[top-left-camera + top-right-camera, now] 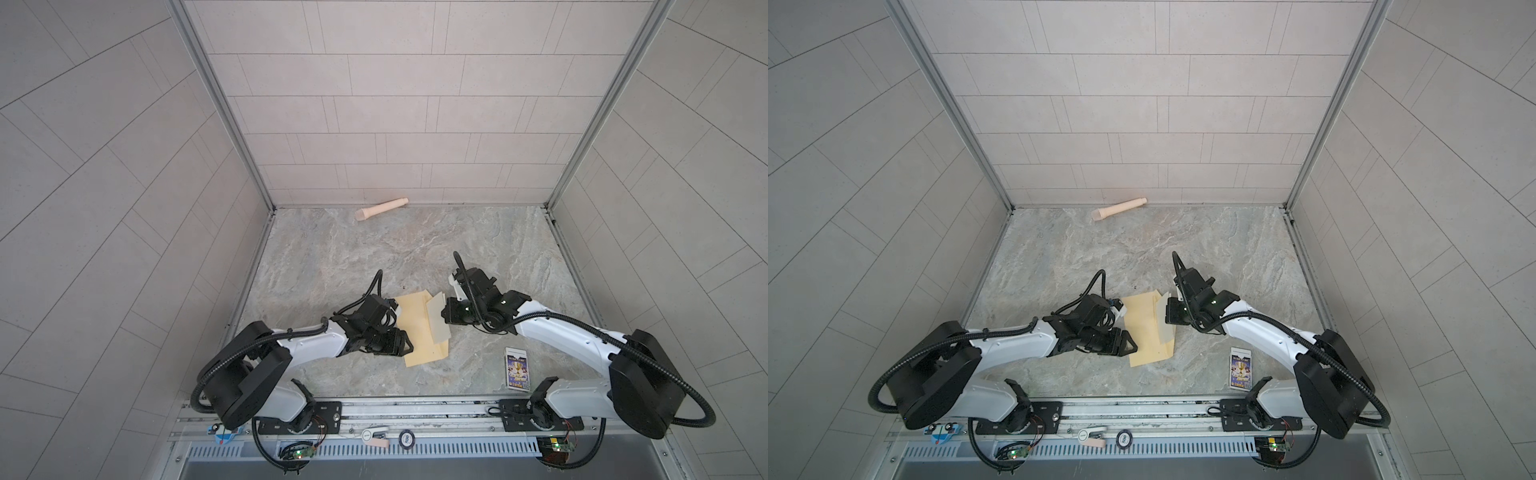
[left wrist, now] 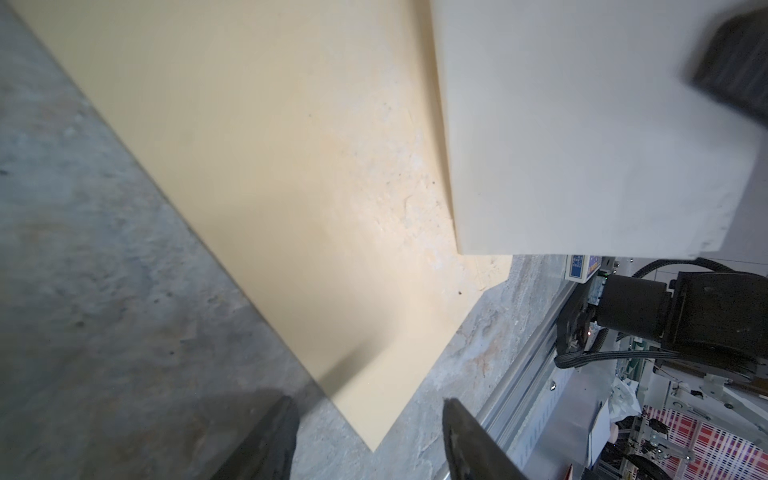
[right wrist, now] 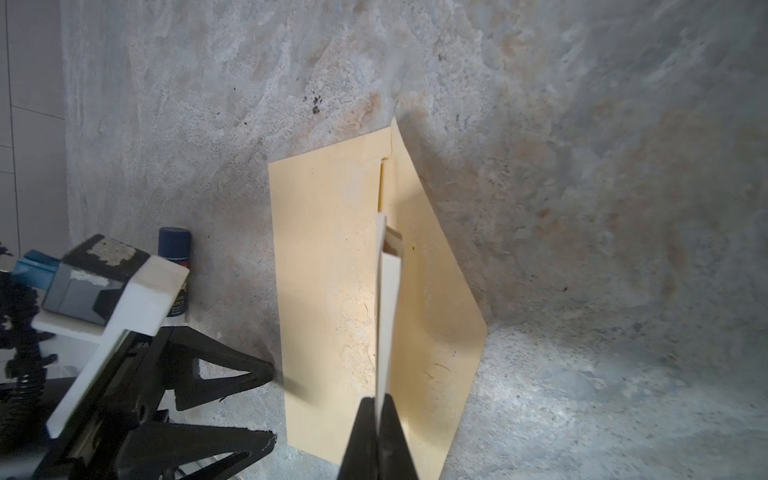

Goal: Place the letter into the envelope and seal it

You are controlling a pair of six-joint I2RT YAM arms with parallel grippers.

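Right gripper (image 3: pixel 379 419) pinches letter (image 3: pixel 388 316) edge-on over envelope (image 3: pixel 324 270); left gripper (image 3: pixel 273 402) spread alongside.

You will find almost nothing legible. The card box (image 1: pixel 517 369) just beyond the front rail (image 1: pixel 415 409) carries print too small to read. The black disc (image 1: pixel 407 439) on that rail shows white characters, perhaps "50S".

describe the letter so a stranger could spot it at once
On the grey marble tabletop, near its front middle, lies a yellow-tan envelope. The letter is the thin sheet held tilted over it by the right end effector; it is cream-white, paler than the envelope.
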